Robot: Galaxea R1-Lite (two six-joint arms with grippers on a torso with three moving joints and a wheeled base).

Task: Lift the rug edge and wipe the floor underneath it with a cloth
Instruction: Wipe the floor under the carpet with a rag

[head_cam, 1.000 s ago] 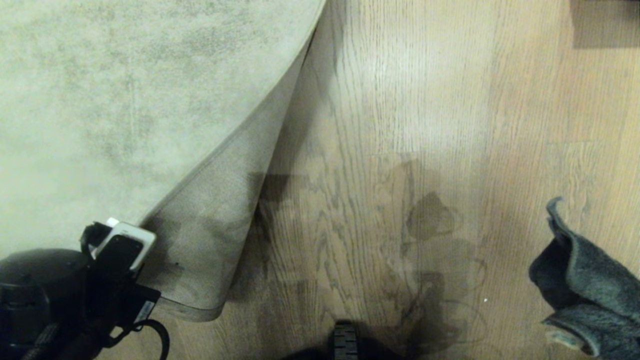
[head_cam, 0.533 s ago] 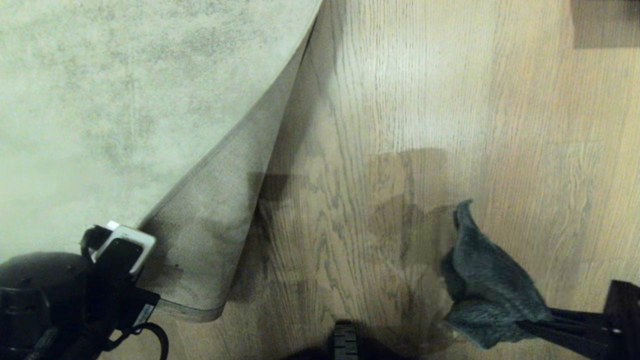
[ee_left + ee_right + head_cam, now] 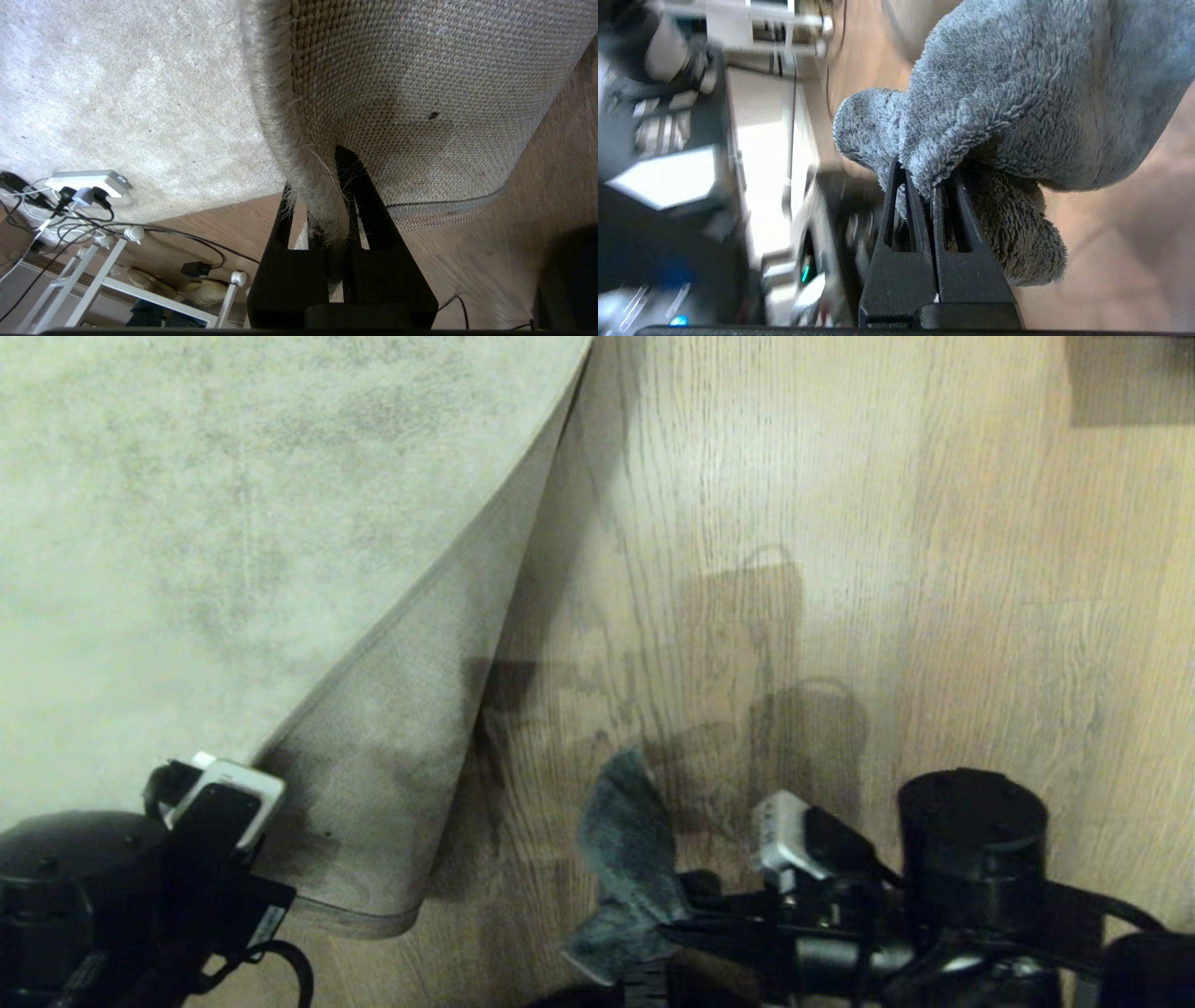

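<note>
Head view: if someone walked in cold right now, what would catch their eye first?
First, the rug edge, peeled up and folded back at lower left to show its woven mesh backing, pinched by the left gripper. Next, the dark fuzzy cloth clamped in the right gripper, at bottom centre above the bare wood floor just right of the lifted flap.

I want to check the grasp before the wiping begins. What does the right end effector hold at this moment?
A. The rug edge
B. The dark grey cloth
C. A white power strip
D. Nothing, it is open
B: the right end effector is closed on a fold of the fuzzy dark grey cloth, while it is the left end effector that pinches the lifted rug edge.
</note>
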